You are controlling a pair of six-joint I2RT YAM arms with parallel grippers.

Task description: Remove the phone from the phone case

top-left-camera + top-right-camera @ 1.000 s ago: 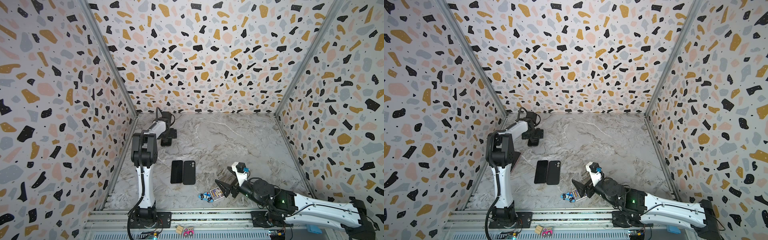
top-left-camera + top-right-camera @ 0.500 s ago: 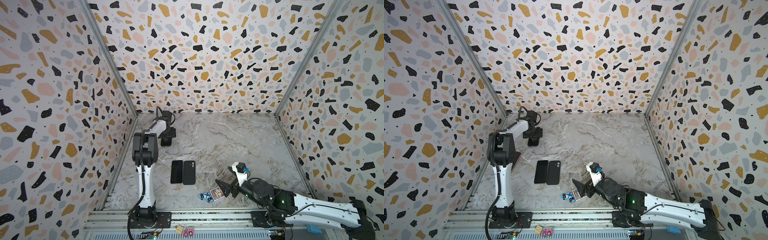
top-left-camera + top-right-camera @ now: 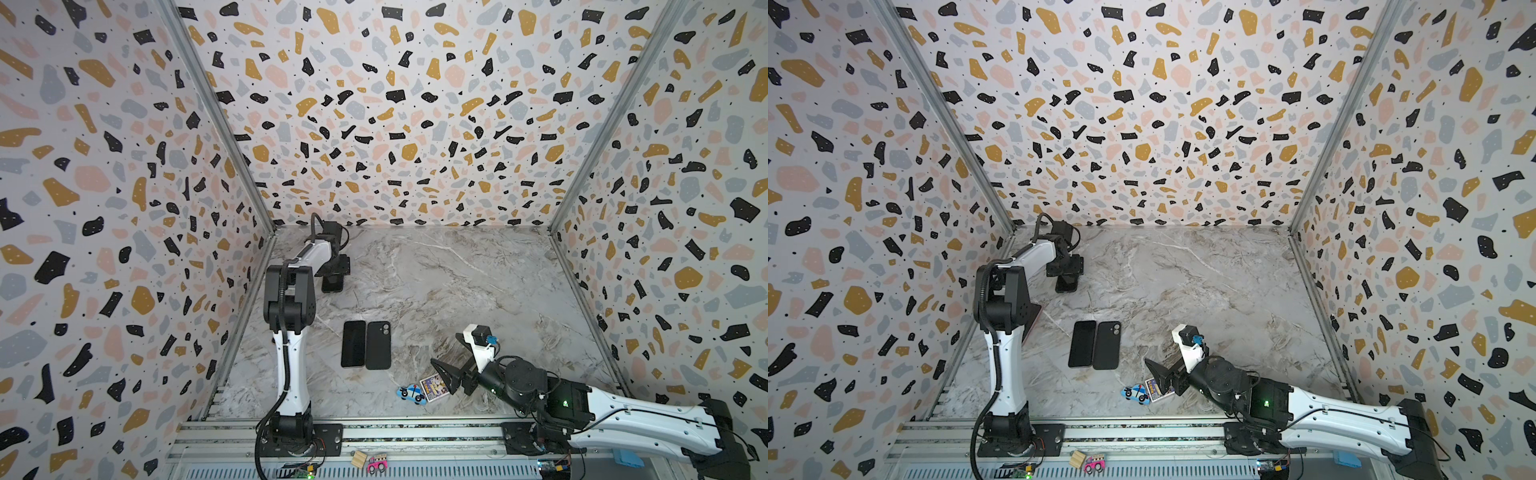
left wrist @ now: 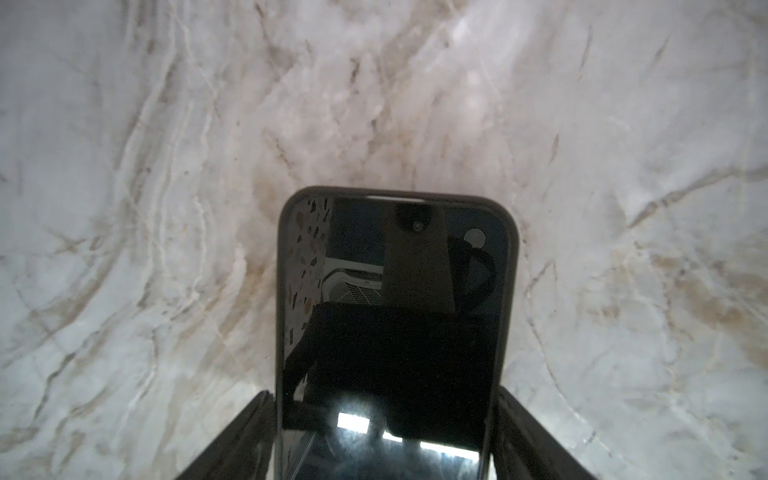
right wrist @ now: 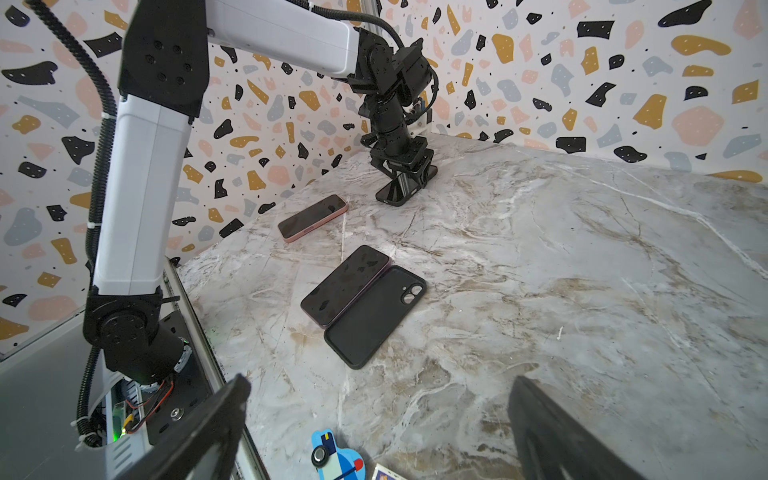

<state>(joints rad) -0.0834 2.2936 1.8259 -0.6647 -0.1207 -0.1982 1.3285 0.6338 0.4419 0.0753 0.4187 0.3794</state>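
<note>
Left claw [image 4: 384, 399] clamps the cased phone [image 4: 395, 291] by its long edges.

Marbled worktop [image 3: 457, 291]. Centre-front: bare phone [image 3: 353, 344], screen up, edge to edge with an empty black case [image 3: 377, 345]. Left side: pink-cased phone [image 5: 312, 217], screen up. Far left corner: dark-cased phone [image 3: 333, 284]; flat or tilted cannot be told. Front: toy car [image 3: 411, 393] touching a picture card [image 3: 432, 388].
</note>
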